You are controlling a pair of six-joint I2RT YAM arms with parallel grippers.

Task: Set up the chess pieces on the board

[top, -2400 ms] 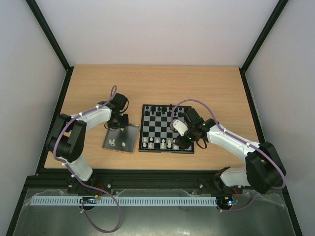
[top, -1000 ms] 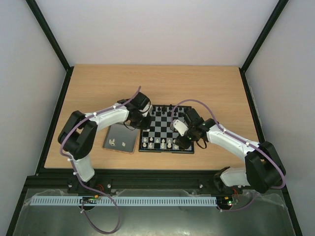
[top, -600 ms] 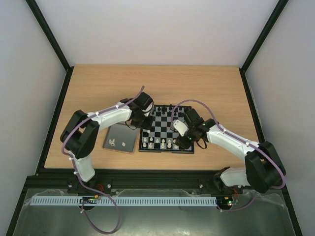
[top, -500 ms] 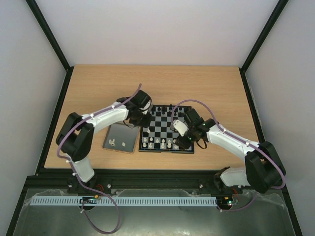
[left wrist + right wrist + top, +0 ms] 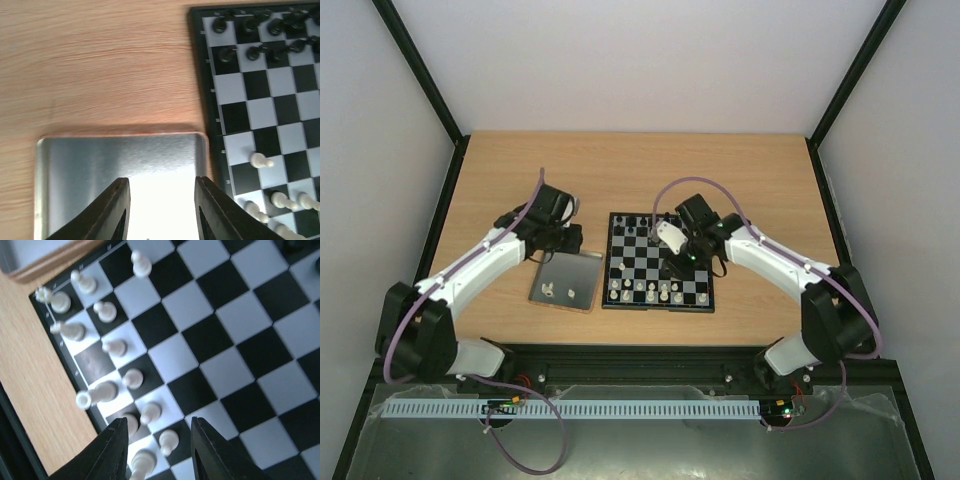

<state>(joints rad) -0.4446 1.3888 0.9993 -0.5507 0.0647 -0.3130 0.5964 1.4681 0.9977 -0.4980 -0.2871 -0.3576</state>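
Note:
The board [image 5: 612, 258] lies mid-table, with black pieces [image 5: 650, 228] along its far rows and several white chess pieces [image 5: 642, 290] along its near rows. My right gripper [image 5: 678, 266] hovers over the board's near right part. In the right wrist view it [image 5: 157, 421] is open, its fingers [image 5: 116, 445] on either side of two white pawns [image 5: 150, 412] below without touching them. My left gripper [image 5: 560, 244] is open and empty over the far edge of the metal tray [image 5: 578, 270]. In the left wrist view the gripper [image 5: 161, 181] frames bare tray [image 5: 115, 155], with the board [image 5: 260, 105] to its right.
Three small white pieces [image 5: 549, 292] [image 5: 570, 291] lie at the tray's near end. Wooden tabletop [image 5: 650, 170] surrounds board and tray. Black frame posts [image 5: 430, 95] and pale walls close in the sides.
My left arm has pulled back from the board's left edge to above the tray, and its jaws have opened. My right gripper has shifted left and farther onto the board.

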